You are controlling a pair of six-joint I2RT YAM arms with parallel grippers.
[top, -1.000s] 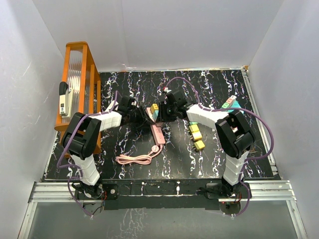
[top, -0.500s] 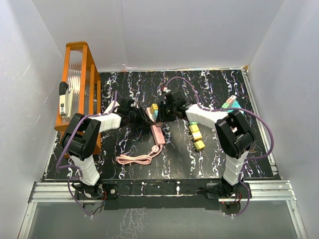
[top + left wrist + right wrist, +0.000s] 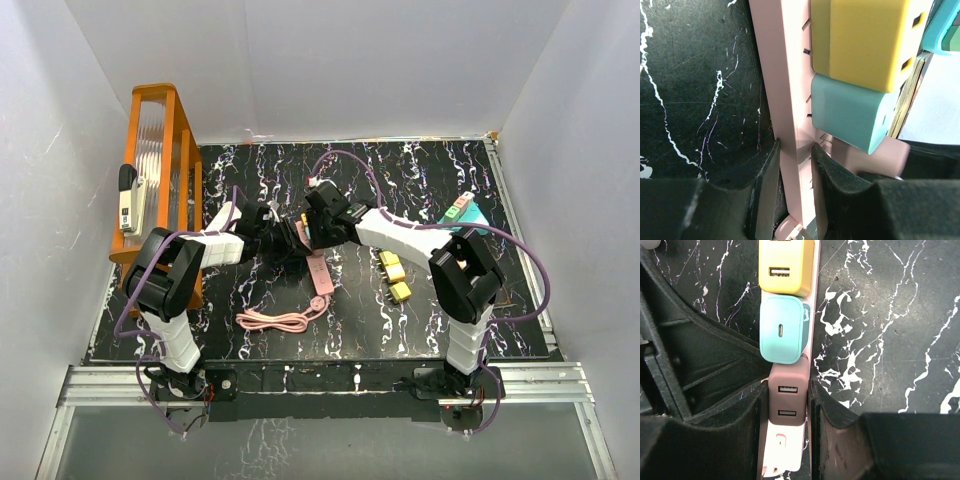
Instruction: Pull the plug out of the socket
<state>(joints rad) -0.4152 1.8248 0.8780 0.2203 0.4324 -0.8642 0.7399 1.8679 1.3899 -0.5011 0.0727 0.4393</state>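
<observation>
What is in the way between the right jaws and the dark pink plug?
Nothing visible. The right gripper has its jaws on both sides of the dark pink plug. The teal plug sits next to it on the power strip, not between.

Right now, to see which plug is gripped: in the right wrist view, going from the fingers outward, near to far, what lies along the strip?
Bare end of the pink power strip → maroon two-port plug → teal plug → yellow plug.

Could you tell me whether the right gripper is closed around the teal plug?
No, the right gripper is closed on the mauve plug, right beside the teal plug.
</observation>
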